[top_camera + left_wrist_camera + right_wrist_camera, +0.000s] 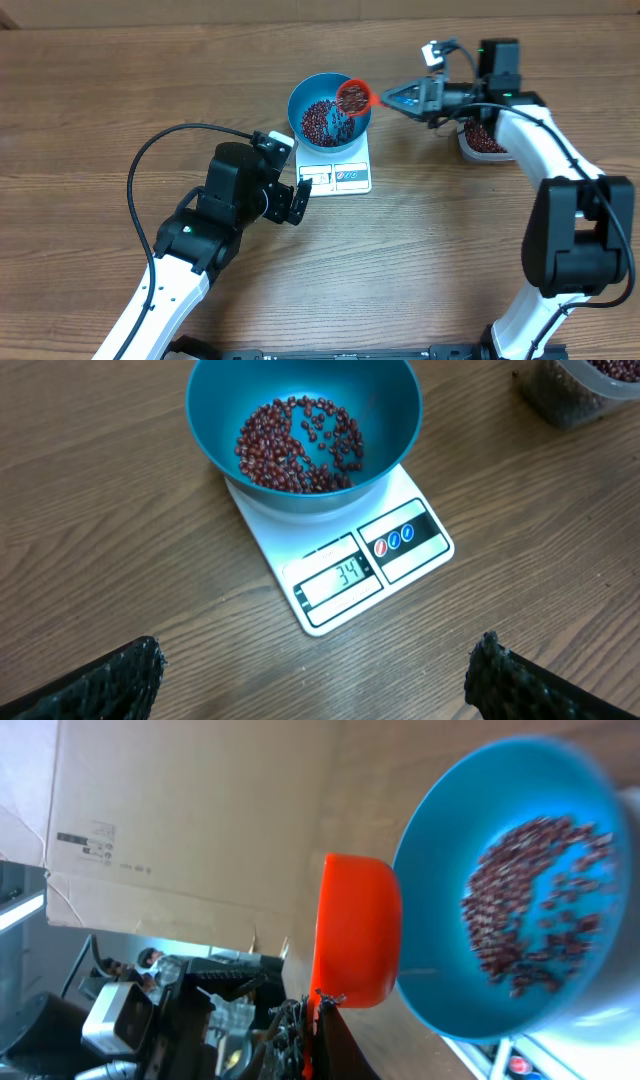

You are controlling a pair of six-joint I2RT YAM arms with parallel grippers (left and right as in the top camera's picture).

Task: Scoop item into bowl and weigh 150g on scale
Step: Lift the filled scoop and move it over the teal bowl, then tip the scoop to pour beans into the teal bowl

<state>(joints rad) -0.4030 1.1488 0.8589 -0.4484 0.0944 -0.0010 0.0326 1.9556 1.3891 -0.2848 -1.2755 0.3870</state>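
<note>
Left gripper (315, 685) gapes empty near the scale (265, 530). Right gripper (395, 98) (clamped on the orange scoop (354, 97)) holds it level over the edge of the bowl (298, 105) on the scale, beans (295, 445) inside both; display (340, 575) seems to read far short, so trickle slowly.

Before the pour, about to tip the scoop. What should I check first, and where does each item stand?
1. The bowl is seated on the scale: ok.
2. The scoop is above the bowl's edge in the overhead view: ok.
3. The right gripper is shut on the scoop's handle: ok.
4. Target weight on the display: not ok, it reads 34.
5. The left gripper is open and apart from the scale: ok.
6. There are beans in the scoop to pour: ok.
</note>
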